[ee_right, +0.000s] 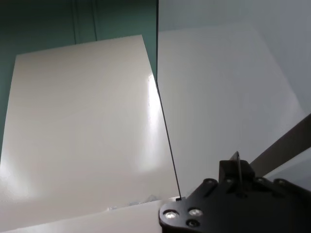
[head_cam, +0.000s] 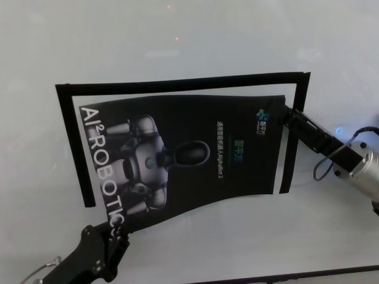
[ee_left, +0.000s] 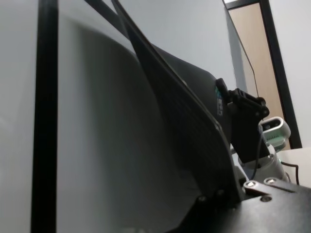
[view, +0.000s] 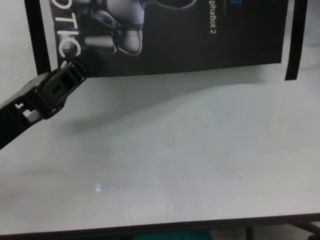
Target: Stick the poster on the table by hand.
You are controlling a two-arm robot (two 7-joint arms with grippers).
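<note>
The poster, black with a grey robot picture and white lettering, hangs bowed just above the white table and casts a shadow on it in the chest view. My left gripper is shut on its near left corner, seen also in the chest view as the left gripper pinching the poster. My right gripper is shut on the far right corner. In the right wrist view the poster is only a thin edge in the right gripper. From the left wrist, the poster shows edge-on and curved.
Narrow black strips lie on the table as an open frame around the poster: a far strip, a left strip and a right strip. The table's dark near edge runs below the bare white surface.
</note>
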